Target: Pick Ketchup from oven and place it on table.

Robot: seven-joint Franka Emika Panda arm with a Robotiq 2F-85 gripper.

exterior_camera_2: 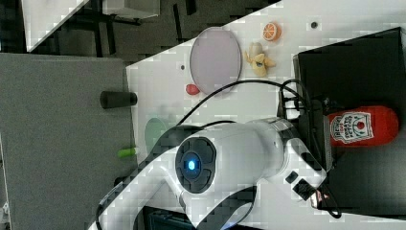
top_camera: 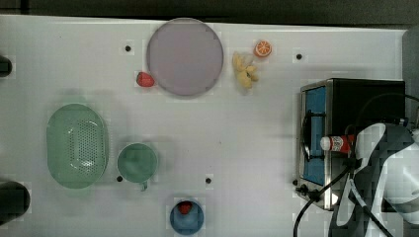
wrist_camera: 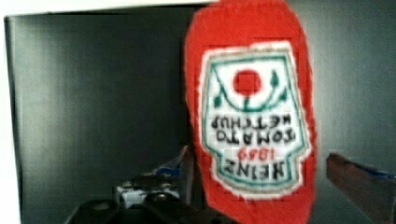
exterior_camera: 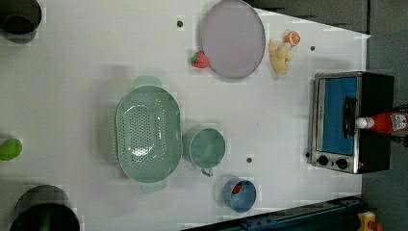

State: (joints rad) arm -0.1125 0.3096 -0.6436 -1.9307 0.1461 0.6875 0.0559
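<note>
A lilac plate (top_camera: pixel 185 56), green colander (top_camera: pixel 77 145), green cup (top_camera: pixel 137 162) and blue bowl (top_camera: pixel 187 217) holding a strawberry (top_camera: pixel 185 208).

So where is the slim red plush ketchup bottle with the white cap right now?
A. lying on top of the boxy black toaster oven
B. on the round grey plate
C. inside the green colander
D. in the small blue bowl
A: the slim red plush ketchup bottle lies on its side across the top of the boxy black toaster oven, its white cap towards the glass door.
</note>
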